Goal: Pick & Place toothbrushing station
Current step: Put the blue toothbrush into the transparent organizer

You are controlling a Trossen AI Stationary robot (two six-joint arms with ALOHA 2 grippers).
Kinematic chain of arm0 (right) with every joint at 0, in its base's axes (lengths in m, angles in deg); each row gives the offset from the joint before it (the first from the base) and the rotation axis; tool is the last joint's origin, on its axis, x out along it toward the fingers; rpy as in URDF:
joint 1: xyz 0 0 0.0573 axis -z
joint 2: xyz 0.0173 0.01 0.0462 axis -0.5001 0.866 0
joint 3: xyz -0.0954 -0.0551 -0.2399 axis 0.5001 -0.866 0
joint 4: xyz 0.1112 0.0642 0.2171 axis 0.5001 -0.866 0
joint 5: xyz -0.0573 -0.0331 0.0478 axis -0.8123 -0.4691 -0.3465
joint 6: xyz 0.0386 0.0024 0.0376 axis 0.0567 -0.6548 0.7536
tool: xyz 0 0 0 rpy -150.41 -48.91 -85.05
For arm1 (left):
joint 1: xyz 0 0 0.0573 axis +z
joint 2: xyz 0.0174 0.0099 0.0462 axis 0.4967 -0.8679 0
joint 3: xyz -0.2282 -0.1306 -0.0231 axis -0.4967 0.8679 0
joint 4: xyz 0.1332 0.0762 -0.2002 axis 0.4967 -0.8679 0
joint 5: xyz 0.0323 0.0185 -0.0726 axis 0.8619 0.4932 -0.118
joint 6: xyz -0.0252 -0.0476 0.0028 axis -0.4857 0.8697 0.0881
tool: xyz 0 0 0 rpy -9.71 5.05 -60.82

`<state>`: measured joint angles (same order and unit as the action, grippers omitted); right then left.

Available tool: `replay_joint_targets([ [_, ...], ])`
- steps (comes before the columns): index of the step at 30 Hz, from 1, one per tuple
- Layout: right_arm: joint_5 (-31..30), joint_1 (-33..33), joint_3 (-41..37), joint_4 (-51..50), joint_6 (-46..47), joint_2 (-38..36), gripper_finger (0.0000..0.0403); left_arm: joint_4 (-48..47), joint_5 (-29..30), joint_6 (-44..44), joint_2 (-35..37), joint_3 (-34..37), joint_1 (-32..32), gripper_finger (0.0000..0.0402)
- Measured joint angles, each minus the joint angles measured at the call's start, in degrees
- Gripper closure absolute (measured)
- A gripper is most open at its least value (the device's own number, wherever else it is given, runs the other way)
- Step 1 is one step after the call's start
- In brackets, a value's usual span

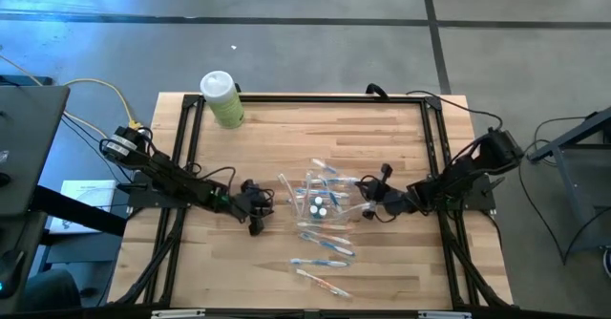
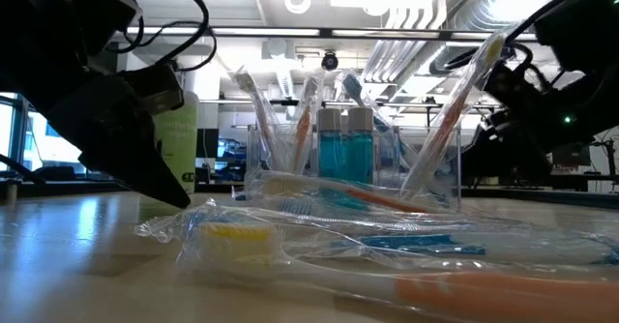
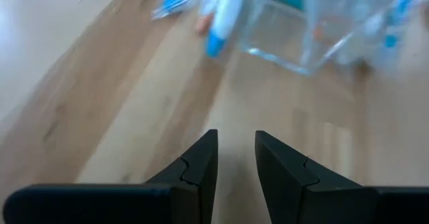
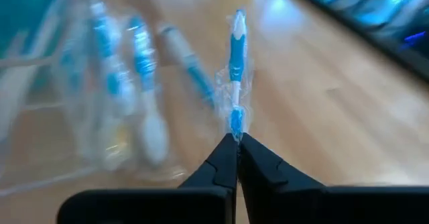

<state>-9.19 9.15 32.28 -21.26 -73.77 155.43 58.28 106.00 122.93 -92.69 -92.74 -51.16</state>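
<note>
A clear plastic holder [image 1: 320, 201] stands mid-table with white-capped blue tubes [image 2: 345, 144] and several toothbrushes upright in it. More wrapped blue- and orange-marked toothbrushes [image 1: 325, 247] lie flat on the table nearer the front edge. My right gripper [image 1: 368, 199] is just right of the holder, shut on a wrapped blue toothbrush [image 4: 234, 70]. My left gripper [image 1: 256, 206] is low over the table just left of the holder; its fingers [image 3: 236, 158] are slightly apart and empty. My right gripper pinches the wrapped blue toothbrush near one end [image 4: 234, 125] between its two fingertips, and the brush runs straight on ahead of the fingers. In the low view the brush [image 2: 450, 120] is not clearly seen; where its lower end rests I cannot tell.
A pale green white-capped bottle [image 1: 221, 97] stands at the table's far left corner. A black frame [image 1: 305, 97] rims the wooden table. Bare wood shows between the bottle and the holder and along the far side.
</note>
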Motion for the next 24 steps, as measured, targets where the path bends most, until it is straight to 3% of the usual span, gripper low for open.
replay_joint_targets([
  [7,-22.62,-8.08,0.00,0.21,-7.61,-4.71,0.0400,2.94,-0.18,-0.26,0.00,0.00,-0.71,0.0305],
  [13,-43.56,-17.24,0.04,5.79,-23.72,-11.63,0.0400,3.07,-0.25,-0.24,0.00,0.00,-0.71,0.0305],
  [15,-44.24,-19.88,0.04,10.21,-31.54,-13.90,0.0400,3.39,-1.19,0.76,0.00,0.00,-0.88,0.0305],
  [18,-44.31,-22.34,0.55,16.75,-40.09,-16.58,0.0400,5.06,-5.18,9.19,0.00,0.00,-1.06,0.0305],
  [24,-44.35,-24.25,5.02,18.47,-51.80,-18.05,0.0400,11.79,-15.50,17.76,0.00,0.00,-1.04,0.0305],
])
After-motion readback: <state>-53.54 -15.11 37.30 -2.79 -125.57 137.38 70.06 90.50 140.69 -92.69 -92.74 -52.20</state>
